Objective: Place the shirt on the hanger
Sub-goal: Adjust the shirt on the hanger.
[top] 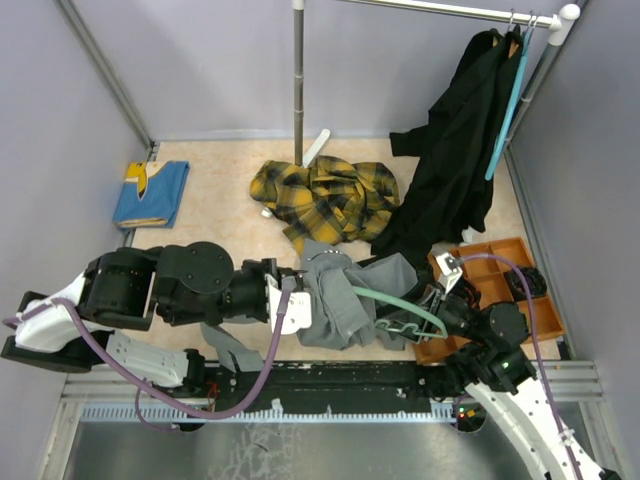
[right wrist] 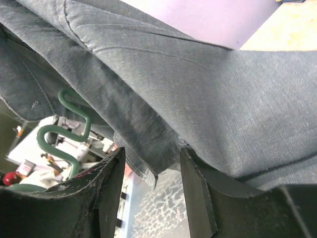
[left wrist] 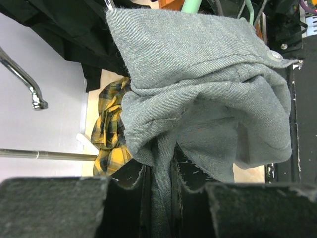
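Observation:
The grey shirt point(top: 335, 300) is bunched between the two arms near the table's front edge. My left gripper point(top: 290, 305) is shut on a fold of it; in the left wrist view the cloth point(left wrist: 198, 89) runs down between the closed fingers point(left wrist: 161, 198). The pale green hanger point(top: 400, 302) pokes out of the shirt toward my right gripper point(top: 432, 305). In the right wrist view its wavy bar point(right wrist: 74, 131) shows at the left under the shirt point(right wrist: 198, 89). The right gripper point(right wrist: 151, 198) stands open, with a hem of the shirt hanging between the jaws.
A yellow plaid shirt point(top: 325, 200) lies crumpled behind, by a vertical pole point(top: 298, 80). A black garment point(top: 460, 150) hangs from the rail at the back right beside a plain teal hanger point(top: 505, 110). A blue folded cloth point(top: 152, 193) lies at the left. An orange tray point(top: 500, 290) sits at the right.

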Robot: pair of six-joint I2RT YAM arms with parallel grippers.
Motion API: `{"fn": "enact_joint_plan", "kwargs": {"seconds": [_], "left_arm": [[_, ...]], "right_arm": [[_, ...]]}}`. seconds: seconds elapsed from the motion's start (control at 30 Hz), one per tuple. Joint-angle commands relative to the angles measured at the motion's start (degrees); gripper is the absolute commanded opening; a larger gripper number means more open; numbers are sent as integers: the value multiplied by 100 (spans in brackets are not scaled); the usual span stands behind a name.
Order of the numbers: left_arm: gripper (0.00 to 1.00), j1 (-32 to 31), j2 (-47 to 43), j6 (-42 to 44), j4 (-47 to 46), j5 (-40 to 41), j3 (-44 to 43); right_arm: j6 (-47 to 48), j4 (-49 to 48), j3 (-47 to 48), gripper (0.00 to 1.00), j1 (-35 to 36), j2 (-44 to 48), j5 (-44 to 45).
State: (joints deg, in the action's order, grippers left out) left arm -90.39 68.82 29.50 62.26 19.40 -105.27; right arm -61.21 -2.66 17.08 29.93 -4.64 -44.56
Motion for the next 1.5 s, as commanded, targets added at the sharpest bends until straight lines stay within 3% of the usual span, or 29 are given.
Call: {"fn": "enact_joint_plan", "kwargs": {"seconds": [0.0, 0.4, 0.57, 0.73, 1.13, 1.47], "left_arm": [[0, -3, -154, 112, -677, 282, -7], [0, -4, -80, 230, -795, 438, -4], [0, -2, -53, 267, -790, 514, 15], [0, 1, -6, 292, -787, 691, 41], [0, -3, 237, 446, -1025, 1193, 178], [0, 6, 338, 478, -1098, 1655, 218]], "right_arm": [[-981, -602, -230, 49, -27, 338, 262], [-1207, -470, -444, 50, -23, 464, 289], [-1507, -958, -625, 40, -23, 458, 366], [-1844, -1430, -833, 50, -25, 456, 339], [-1764, -1298, -835, 42, -23, 447, 544], [-1700, -1173, -871, 49, -23, 464, 574]]}}
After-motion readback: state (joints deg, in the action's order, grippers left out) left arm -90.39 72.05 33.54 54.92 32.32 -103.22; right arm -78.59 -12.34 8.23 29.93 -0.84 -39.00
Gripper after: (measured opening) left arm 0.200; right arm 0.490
